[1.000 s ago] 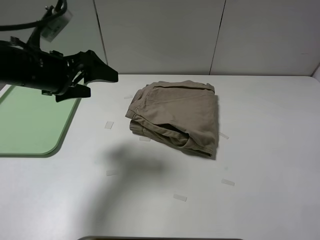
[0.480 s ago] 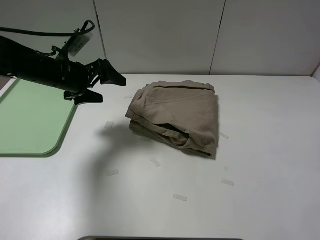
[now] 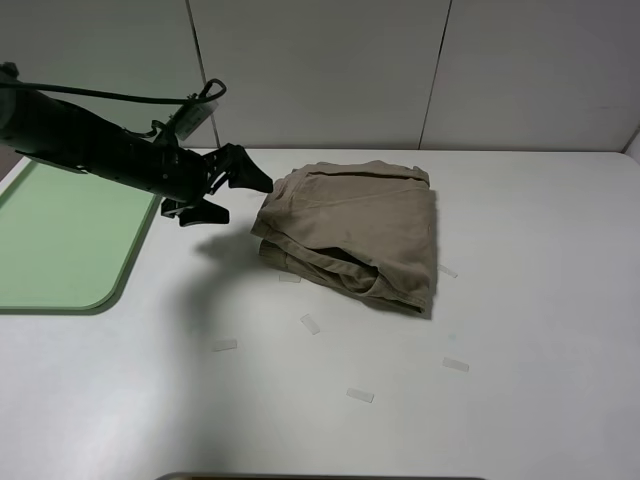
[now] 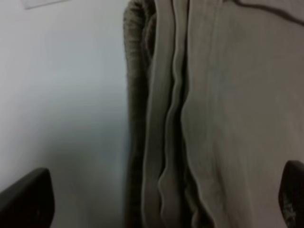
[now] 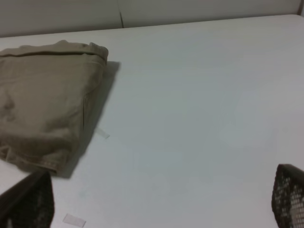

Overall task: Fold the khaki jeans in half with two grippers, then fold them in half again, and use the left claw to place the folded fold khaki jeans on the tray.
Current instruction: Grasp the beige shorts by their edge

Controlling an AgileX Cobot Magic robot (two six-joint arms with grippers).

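The khaki jeans (image 3: 355, 228) lie folded into a thick packet in the middle of the white table. My left gripper (image 3: 243, 198) hangs open just off the packet's left edge, fingers pointing at it and holding nothing. Seen from the left wrist, the stacked folded edges of the jeans (image 4: 209, 109) fill the frame between the two black fingertips (image 4: 26, 199). The right wrist view has the jeans (image 5: 42, 104) far off to one side, and my right gripper (image 5: 156, 199) stands open over bare table. The exterior view does not take in the right arm. The mint-green tray (image 3: 60, 245) sits at the left.
Small strips of clear tape (image 3: 310, 323) are scattered on the table in front of the jeans, one (image 3: 360, 395) nearer the front edge and one (image 3: 455, 365) toward the right. A grey panelled wall runs along the back of the table.
My left arm has swung right and down from above the tray's corner to the left edge of the folded jeans. Its jaws have stayed open. The jeans have not moved.
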